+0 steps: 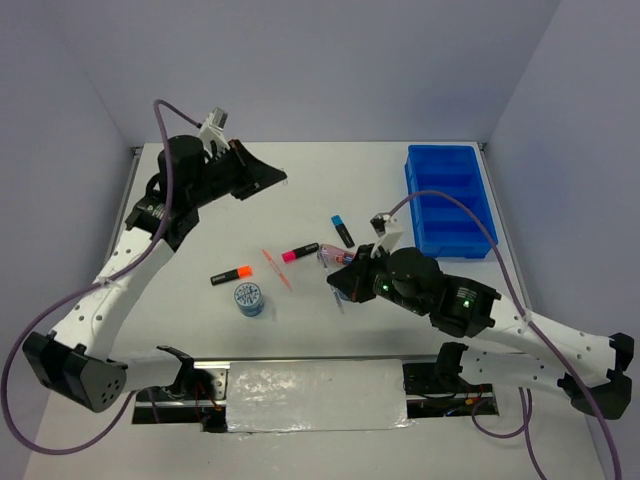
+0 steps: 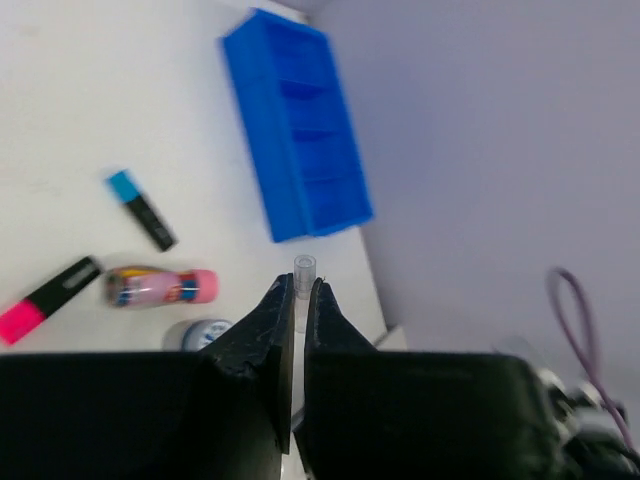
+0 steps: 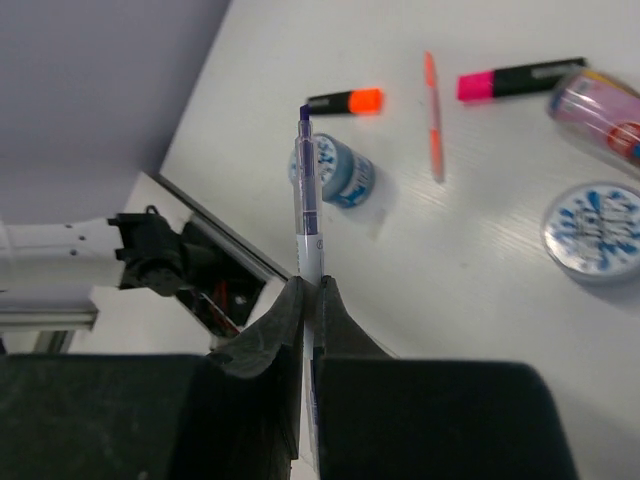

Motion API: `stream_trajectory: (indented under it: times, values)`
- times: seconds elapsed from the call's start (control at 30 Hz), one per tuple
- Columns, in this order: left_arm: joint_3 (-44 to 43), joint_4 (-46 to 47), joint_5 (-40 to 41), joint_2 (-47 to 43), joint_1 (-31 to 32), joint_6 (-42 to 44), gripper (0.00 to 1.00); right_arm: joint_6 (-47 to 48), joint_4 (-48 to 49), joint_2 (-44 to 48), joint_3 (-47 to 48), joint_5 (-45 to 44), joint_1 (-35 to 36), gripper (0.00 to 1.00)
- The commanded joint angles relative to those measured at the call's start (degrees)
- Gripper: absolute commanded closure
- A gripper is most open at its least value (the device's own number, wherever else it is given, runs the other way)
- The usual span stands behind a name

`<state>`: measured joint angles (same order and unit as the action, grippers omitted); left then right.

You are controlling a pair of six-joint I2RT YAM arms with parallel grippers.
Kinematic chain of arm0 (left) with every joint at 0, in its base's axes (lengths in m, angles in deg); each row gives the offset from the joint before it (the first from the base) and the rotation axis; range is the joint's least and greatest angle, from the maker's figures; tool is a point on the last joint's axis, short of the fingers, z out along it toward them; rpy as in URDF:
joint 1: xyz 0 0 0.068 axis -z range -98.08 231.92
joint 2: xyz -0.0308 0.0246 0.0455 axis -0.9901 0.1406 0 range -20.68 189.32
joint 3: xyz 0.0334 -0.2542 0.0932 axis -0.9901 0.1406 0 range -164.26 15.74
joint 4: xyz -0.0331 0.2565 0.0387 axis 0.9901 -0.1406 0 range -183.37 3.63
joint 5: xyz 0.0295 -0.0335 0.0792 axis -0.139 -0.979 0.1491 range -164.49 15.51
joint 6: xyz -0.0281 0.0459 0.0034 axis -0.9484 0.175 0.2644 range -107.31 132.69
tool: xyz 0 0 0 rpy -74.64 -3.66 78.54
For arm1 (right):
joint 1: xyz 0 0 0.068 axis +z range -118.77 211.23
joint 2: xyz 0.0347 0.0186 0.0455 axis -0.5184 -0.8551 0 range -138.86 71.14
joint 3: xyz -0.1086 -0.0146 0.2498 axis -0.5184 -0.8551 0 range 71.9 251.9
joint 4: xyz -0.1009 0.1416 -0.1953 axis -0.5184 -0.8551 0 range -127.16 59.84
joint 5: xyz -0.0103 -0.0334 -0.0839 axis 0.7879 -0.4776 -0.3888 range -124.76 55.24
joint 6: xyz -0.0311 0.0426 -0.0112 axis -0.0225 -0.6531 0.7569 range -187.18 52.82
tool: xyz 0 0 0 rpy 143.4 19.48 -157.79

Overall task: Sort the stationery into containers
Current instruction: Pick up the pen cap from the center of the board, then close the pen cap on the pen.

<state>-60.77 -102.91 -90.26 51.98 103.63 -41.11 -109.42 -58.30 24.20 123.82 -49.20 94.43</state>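
The left gripper [image 2: 300,300], clamped on a clear pen [image 2: 304,268], faced the blue tray [image 2: 325,215] straight ahead; the right gripper [image 3: 310,290], clamped on a purple-tipped pen [image 3: 305,190], pointed away, tray behind it.

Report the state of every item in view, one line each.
Left gripper, jaws shut on clear pen.
Right gripper, jaws shut on purple pen.
Blue tray, compartments empty.
Orange highlighter, capped, loose.
Pink highlighter, capped, loose.
Blue highlighter, capped, loose.
Pink tube, on its side.
Orange pen, lying flat.
Disc beside orange highlighter, loose.
Other disc, loose.
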Motion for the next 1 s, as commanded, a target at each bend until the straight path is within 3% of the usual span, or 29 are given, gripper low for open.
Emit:
stream_trajectory:
  times: [0.0,0.17,0.4,0.47,0.97]
  values:
    - [-1.53,8.44,-16.55,-2.52,-0.62,6.25,1.0,0.48,19.77,-0.61,-1.65,3.61,-0.88,1.0]
    - [-1.98,19.05,-25.79,-3.58,-2.81,0.28,1.0,8.47,26.98,-2.81,-0.16,11.61,-1.94,1.0]
    - [5.75,36.2,-27.74,-8.23,-3.08,-8.51,1.0,10.16,28.85,-2.02,1.86,9.53,-2.64,1.0]
    - [7.77,37.62,-27.12,-9.29,-3.08,-9.65,1.0,11.03,27.26,-1.23,2.05,6.54,-2.55,1.0]
    - [18.24,42.38,-20.44,-15.36,-2.91,-16.42,1.0,18.59,29.11,-3.42,6.0,8.28,-2.73,1.0]
